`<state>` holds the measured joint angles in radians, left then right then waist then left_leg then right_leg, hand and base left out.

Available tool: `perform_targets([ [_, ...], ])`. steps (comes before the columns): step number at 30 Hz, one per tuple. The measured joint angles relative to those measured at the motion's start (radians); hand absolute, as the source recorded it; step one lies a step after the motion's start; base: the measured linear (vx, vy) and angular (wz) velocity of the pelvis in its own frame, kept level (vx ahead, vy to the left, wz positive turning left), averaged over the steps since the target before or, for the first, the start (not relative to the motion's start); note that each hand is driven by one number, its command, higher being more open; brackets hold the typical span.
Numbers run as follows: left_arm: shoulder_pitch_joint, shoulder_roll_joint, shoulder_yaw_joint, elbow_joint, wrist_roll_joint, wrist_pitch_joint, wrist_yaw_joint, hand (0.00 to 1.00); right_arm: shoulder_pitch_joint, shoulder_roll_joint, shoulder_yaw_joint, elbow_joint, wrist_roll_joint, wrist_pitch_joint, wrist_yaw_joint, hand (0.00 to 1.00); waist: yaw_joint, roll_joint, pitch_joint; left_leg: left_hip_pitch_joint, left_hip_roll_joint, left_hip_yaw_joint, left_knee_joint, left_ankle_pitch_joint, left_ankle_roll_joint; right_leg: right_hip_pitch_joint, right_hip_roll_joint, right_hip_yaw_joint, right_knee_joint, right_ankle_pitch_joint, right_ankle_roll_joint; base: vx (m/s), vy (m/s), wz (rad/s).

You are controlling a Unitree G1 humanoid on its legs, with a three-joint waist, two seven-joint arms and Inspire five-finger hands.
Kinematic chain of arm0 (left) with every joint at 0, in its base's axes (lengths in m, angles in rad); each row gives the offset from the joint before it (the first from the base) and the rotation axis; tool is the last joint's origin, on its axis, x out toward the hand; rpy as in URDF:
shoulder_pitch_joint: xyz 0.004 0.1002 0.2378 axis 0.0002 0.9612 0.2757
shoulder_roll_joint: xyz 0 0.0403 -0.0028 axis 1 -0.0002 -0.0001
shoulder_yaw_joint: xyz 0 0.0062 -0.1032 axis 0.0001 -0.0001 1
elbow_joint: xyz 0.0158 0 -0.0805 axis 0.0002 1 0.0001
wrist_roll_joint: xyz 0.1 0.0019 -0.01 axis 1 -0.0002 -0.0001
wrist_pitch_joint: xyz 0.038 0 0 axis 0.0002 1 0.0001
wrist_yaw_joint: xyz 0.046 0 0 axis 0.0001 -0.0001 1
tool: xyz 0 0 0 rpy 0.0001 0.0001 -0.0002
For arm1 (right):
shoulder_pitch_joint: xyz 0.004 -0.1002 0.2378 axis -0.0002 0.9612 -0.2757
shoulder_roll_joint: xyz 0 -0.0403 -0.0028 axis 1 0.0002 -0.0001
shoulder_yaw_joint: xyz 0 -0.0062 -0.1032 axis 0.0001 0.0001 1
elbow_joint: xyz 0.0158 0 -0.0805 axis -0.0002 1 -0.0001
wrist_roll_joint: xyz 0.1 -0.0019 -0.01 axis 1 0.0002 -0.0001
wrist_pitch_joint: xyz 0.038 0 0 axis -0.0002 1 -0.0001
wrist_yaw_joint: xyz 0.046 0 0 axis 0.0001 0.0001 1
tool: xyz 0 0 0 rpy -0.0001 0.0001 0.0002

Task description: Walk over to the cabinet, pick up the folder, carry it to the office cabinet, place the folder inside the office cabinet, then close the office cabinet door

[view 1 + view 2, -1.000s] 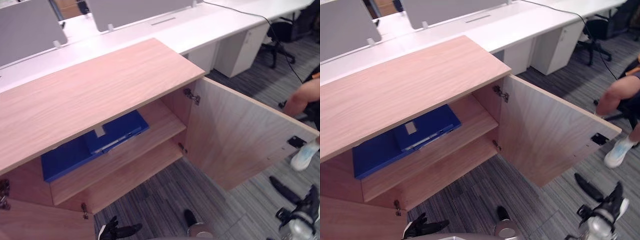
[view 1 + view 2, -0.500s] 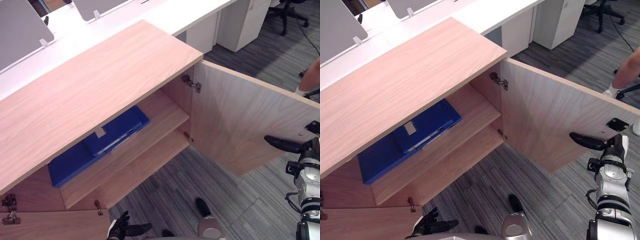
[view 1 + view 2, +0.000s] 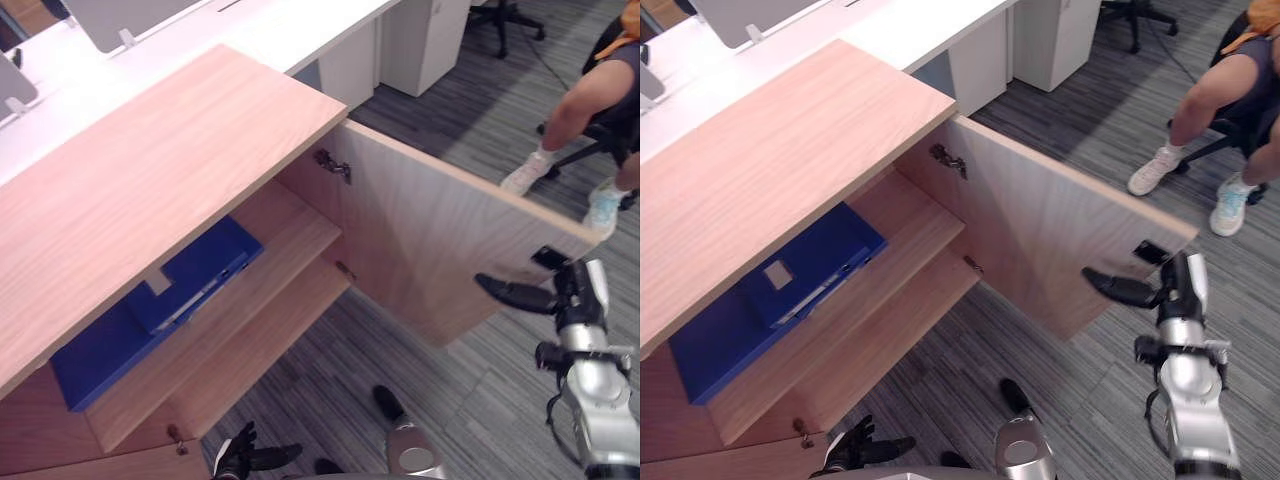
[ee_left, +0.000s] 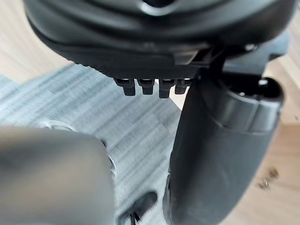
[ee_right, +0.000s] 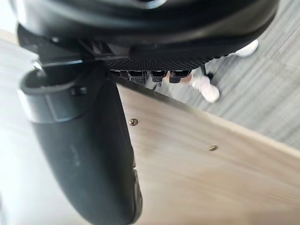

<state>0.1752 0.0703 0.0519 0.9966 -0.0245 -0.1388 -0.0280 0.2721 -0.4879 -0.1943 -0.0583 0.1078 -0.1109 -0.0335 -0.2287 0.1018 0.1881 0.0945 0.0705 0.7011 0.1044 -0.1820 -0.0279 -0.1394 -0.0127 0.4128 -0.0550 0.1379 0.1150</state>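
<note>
1. Cabinet (image 3: 150,170): reached; the walking and carrying look done.
2. Door (image 3: 420,240): wide open; closing it is what remains.
3. Folder (image 3: 190,280): lies flat inside on the upper shelf (image 3: 300,232).
4. Right hand (image 3: 510,293): fingers straight, empty, by the door's free edge.
5. Left hand (image 3: 245,460): hangs low, relaxed, empty.

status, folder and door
Hands open: left hand low, right hand at the open door. Inside, blue folder on upper shelf. Seated person beyond door.
</note>
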Motion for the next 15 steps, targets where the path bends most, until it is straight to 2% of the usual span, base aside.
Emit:
perform_targets([
  [2,-0.006,0.001,-0.002,0.001,0.006,0.000,-0.005,1.00,0.099,0.014,0.063,-0.091,-0.023,-0.007,0.062,1.00,-0.008,-0.025,0.000,0.005,0.008,0.012,0.013,-0.004,-0.004,0.002,0.008,0.016,0.002,0.006,-0.002,-0.03,-0.082,-0.27],
  [4,-0.014,0.008,-0.012,0.002,0.006,-0.004,-0.016,1.00,0.215,0.014,0.179,-0.196,-0.021,-0.021,0.143,1.00,-0.009,-0.051,-0.005,0.008,0.021,0.030,0.039,-0.016,-0.009,0.004,0.017,0.035,0.005,0.015,-0.004,-0.07,-0.075,-0.26],
  [7,-0.027,0.021,-0.042,0.004,0.008,-0.004,-0.028,1.00,0.293,-0.001,0.331,-0.298,-0.010,-0.031,0.259,1.00,-0.007,-0.083,-0.008,0.008,0.029,0.032,0.063,-0.028,-0.013,0.006,0.021,0.040,0.017,0.016,-0.004,-0.07,-0.058,-0.06],
  [10,-0.046,0.033,-0.061,0.031,0.016,-0.007,-0.043,1.00,0.301,-0.043,0.424,-0.372,0.032,-0.038,0.334,1.00,-0.001,-0.099,-0.014,0.008,0.030,0.029,0.079,-0.035,-0.010,0.006,0.018,0.039,0.024,0.015,-0.004,-0.07,-0.030,0.06],
  [11,-0.053,0.037,-0.064,0.045,0.019,-0.007,-0.044,1.00,0.291,-0.064,0.480,-0.419,0.073,-0.058,0.359,1.00,0.003,-0.107,-0.021,0.005,0.030,0.013,0.089,-0.037,-0.004,0.017,0.011,0.025,0.027,0.014,-0.004,-0.03,-0.011,0.22],
  [13,-0.062,0.043,-0.074,0.056,0.026,-0.008,-0.043,1.00,0.275,-0.057,0.521,-0.434,0.096,-0.071,0.363,1.00,0.009,-0.114,-0.027,-0.004,0.030,-0.008,0.096,-0.038,-0.002,0.018,0.005,0.005,0.033,0.011,-0.006,-0.02,-0.012,0.43],
  [15,-0.077,0.053,-0.081,0.069,0.038,-0.005,-0.039,1.00,0.196,-0.031,0.598,-0.426,0.099,-0.077,0.359,1.00,0.024,-0.132,-0.039,-0.030,0.029,-0.061,0.113,-0.039,0.001,0.019,-0.009,-0.045,0.036,0.006,-0.010,-0.02,-0.017,0.70],
])
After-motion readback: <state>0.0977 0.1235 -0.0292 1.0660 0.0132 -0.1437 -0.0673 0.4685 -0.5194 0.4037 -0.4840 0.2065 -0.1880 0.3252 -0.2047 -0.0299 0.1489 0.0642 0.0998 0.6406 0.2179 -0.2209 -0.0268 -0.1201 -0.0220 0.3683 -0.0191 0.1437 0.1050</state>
